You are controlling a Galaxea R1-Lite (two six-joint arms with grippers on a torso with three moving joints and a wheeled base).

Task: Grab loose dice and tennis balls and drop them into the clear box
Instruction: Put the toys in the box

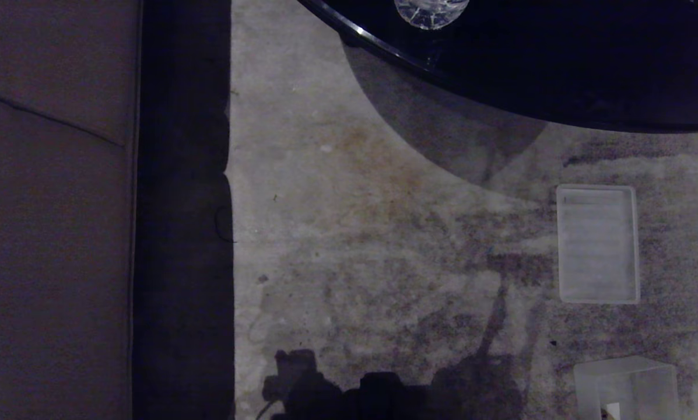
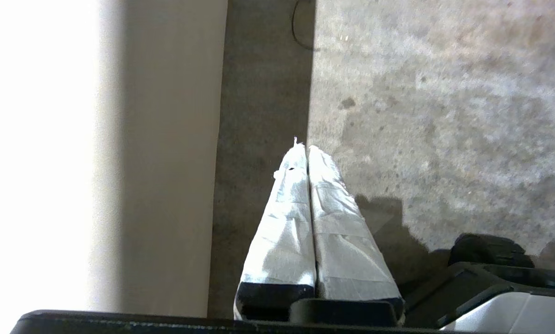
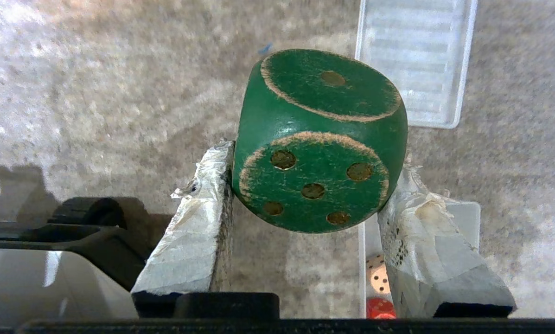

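The right gripper (image 3: 305, 185) pinches the green die (image 3: 319, 139) between its fingers, with the clear box (image 3: 462, 218) just below and behind it, near this arm.

Right gripper (image 3: 312, 171) is clamped on the dark green die (image 3: 319, 139): two tape-wrapped fingers (image 3: 198, 222) press its opposite sides, one on each flank, and the die sits up near the fingertips, five-pip face toward the wrist camera, one-pip face pointing out past the fingertips. Tape on both fingers is frayed and grubby. Die hangs clear above the carpet, gripper pointing downward. Left gripper (image 2: 308, 150) holds nothing; its two taped fingers (image 2: 282, 222) are pressed flat together tip to base, also pointing down over the floor. Neither arm shows in the head view. Part of the robot's dark and white body shows at the edge of both wrist views.
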